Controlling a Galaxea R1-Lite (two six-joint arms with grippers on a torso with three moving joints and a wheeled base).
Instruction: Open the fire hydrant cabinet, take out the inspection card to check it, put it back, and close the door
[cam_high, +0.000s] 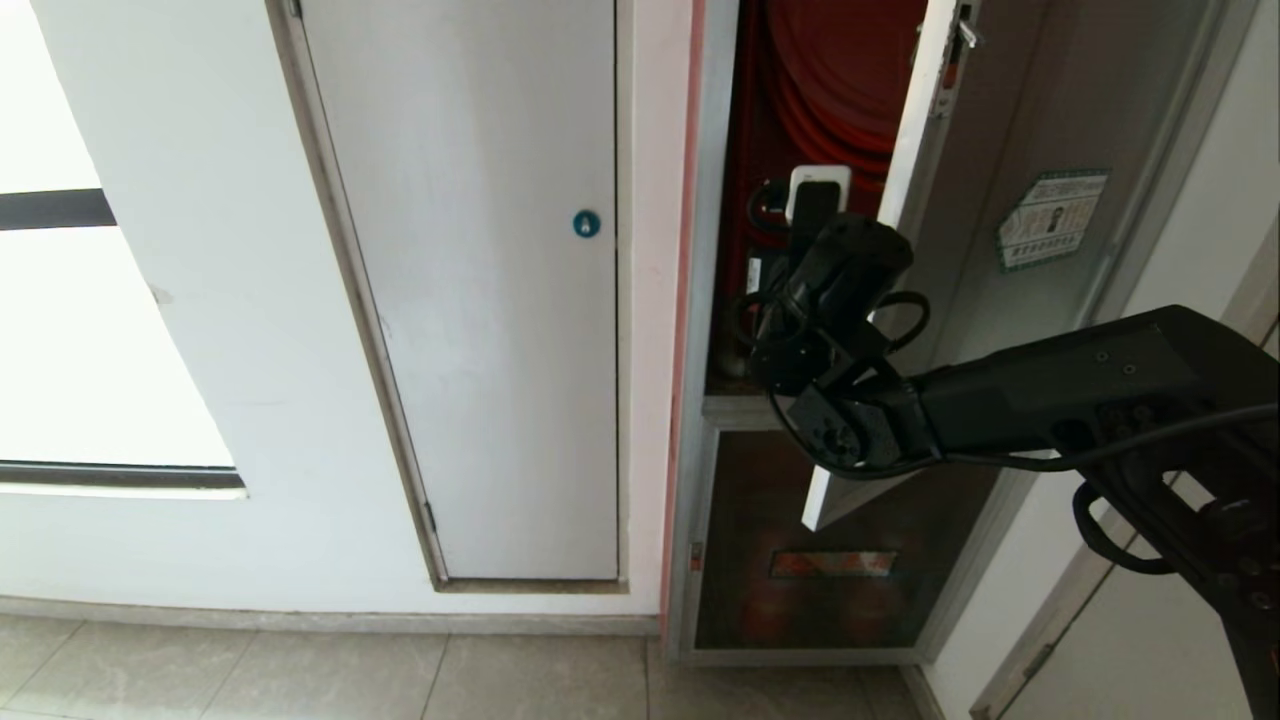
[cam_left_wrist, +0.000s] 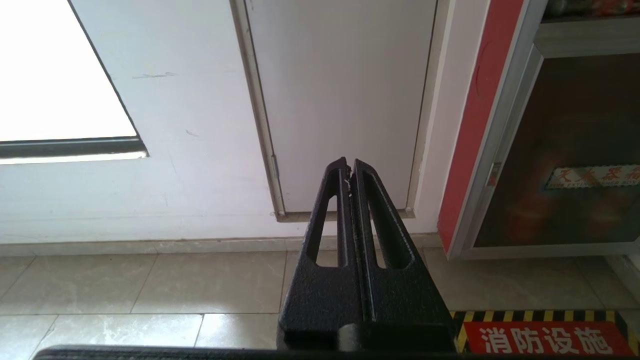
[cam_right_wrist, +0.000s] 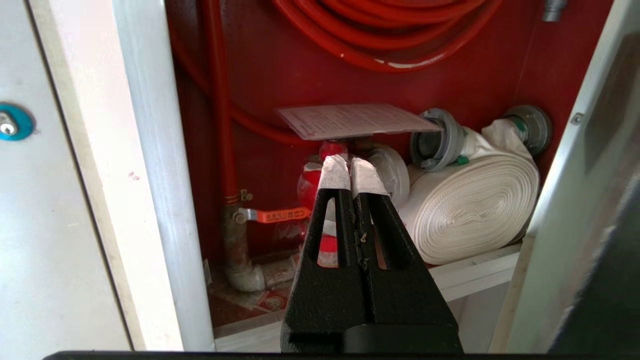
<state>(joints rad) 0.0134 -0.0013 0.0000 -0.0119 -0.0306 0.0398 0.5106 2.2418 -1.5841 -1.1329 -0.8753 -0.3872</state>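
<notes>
**Card reach pending, door ajar**

The fire hydrant cabinet (cam_high: 720, 300) is seen with its door (cam_high: 1000, 250) swung partly open. The inspection card (cam_right_wrist: 355, 121) lies flat inside, perched on the red valve (cam_right_wrist: 320, 180), beside the white rolled hose (cam_right_wrist: 470, 205) near the compartment's floor edge. The right gripper (cam_right_wrist: 350, 167) is held at the opening just short of the card, its taped fingers pressed together on nothing. The left gripper (cam_left_wrist: 348, 167) is parked low, also closed. Judgement: the fingers should be spread first, then levelled with the card's near edge so it is pinched without being knocked off the valve.
</notes>
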